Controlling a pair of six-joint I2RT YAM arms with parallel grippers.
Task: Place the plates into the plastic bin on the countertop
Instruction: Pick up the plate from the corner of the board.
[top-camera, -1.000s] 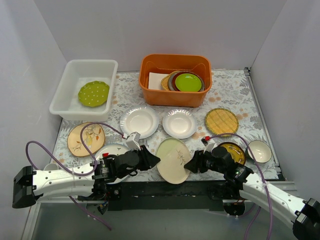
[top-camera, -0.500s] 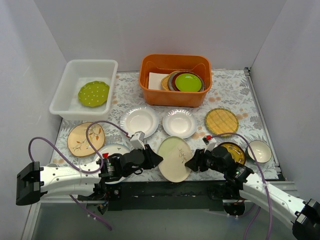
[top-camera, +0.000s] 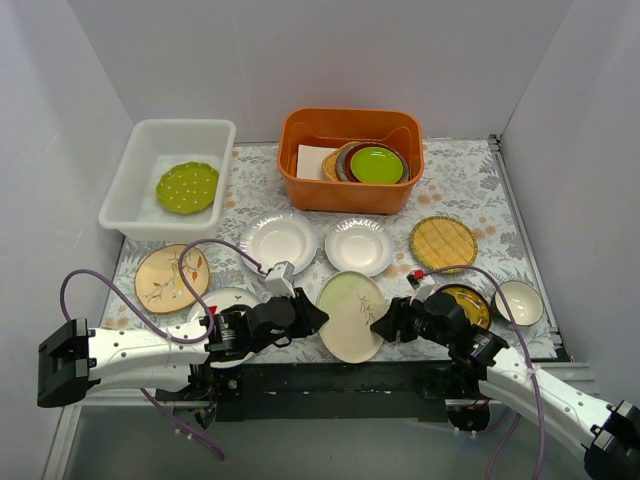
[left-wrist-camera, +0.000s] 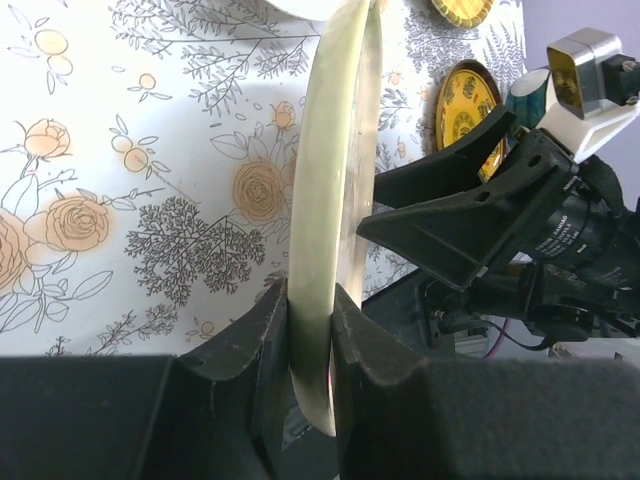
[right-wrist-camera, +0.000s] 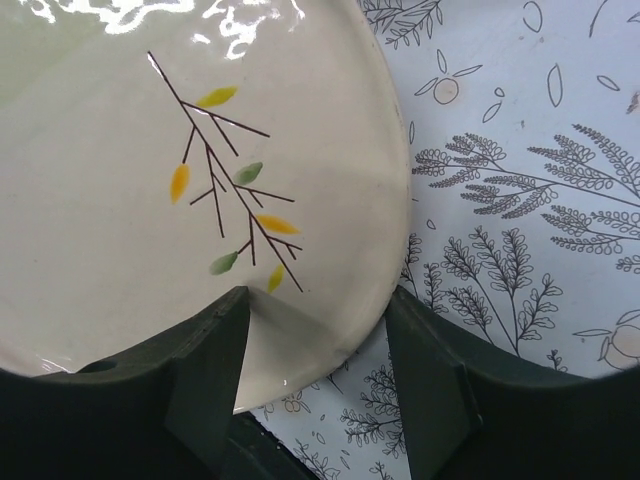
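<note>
1 glossy cream plate (right-wrist-camera: 120, 200) bears a leafy twig.

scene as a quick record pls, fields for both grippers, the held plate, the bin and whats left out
left gripper: fingers shut on the cream plate's left rim
right gripper: fingers open at the plate's right rim
cream plate: twig pattern, near the front edge of the countertop
plastic bin: holds one green dotted plate
left on countertop: peach plate, yellow woven plate, dark brown-gold plate, among others
</note>
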